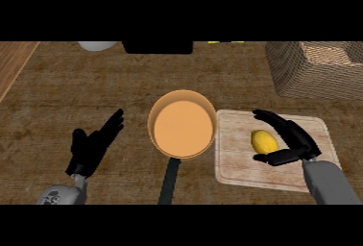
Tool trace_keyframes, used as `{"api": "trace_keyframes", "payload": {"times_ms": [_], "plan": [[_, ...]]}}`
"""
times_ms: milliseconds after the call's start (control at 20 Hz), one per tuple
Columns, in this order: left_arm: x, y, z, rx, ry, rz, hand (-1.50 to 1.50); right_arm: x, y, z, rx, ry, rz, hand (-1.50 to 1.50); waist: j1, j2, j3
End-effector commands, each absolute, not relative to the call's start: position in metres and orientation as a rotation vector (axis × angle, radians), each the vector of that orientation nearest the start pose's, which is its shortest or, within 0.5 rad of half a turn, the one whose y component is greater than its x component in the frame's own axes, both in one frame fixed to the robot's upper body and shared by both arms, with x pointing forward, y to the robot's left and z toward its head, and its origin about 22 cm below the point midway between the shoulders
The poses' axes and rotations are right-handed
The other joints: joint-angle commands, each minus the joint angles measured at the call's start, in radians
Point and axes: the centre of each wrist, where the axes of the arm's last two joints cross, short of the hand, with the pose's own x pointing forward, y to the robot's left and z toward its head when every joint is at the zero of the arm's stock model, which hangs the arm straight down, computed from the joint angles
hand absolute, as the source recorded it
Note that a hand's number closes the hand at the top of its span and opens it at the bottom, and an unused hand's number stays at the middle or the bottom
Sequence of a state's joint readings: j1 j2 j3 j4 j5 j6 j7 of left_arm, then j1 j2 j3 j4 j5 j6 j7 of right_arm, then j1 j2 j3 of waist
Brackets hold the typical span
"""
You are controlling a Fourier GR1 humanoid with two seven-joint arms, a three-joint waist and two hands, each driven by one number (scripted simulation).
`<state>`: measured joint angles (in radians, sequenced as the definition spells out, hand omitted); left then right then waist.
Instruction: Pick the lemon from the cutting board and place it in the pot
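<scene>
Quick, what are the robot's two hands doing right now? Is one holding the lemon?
Left hand: open, resting, holding nothing.
Right hand: open, fingers and thumb either side of the lemon, not gripping it yet.

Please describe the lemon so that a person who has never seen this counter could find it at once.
Find the pale wooden cutting board on the counter, right of the orange pot. The lemon lies near the board's middle, between the fingers and thumb of the right hand. It is the only small yellow oval thing there.
</scene>
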<state>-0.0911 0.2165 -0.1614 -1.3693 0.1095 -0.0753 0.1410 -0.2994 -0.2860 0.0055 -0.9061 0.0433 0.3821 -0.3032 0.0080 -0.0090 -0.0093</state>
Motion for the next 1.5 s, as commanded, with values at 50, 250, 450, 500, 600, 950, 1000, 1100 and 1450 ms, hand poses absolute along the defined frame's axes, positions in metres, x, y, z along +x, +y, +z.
{"api": "trace_keyframes", "payload": {"times_ms": [50,250,450,500,600,950,1000,1100,1450], "plan": [[0.256,0.231,-0.031,-0.072,-1.276,-0.31,0.0,0.281,-0.29,-0.093,0.146,-1.418,0.566,1.5,-0.001,0.011,0.01],[0.262,0.232,-0.01,-0.057,-1.281,-0.288,0.0,0.281,-0.284,-0.106,0.214,-1.388,0.469,1.5,0.005,0.012,0.011],[0.263,0.249,-0.018,-0.066,-1.282,-0.287,0.0,0.27,-0.294,-0.114,0.248,-1.445,0.396,1.5,0.001,0.012,0.01],[0.252,0.237,-0.028,-0.052,-1.267,-0.28,0.0,0.269,-0.292,-0.111,0.254,-1.46,0.422,1.5,-0.003,0.009,0.01],[0.254,0.251,-0.029,-0.068,-1.276,-0.286,0.0,0.282,-0.285,-0.108,0.23,-1.537,0.4,1.5,0.001,0.012,0.01],[0.257,0.246,-0.029,-0.047,-1.267,-0.286,0.0,0.276,-0.37,-0.061,0.162,-1.667,0.486,1.5,-0.009,0.009,0.009],[0.241,0.235,-0.035,-0.047,-1.275,-0.276,0.0,0.27,-0.389,-0.049,0.165,-1.661,0.517,1.5,-0.01,0.008,0.009],[0.254,0.231,-0.024,-0.053,-1.289,-0.287,0.0,0.281,-0.37,-0.042,0.1,-1.723,0.556,1.5,-0.009,0.008,0.009],[0.264,0.24,-0.032,-0.047,-1.276,-0.282,0.0,0.271,-0.384,-0.009,0.014,-1.781,0.615,1.5,-0.012,0.009,0.009]]}}
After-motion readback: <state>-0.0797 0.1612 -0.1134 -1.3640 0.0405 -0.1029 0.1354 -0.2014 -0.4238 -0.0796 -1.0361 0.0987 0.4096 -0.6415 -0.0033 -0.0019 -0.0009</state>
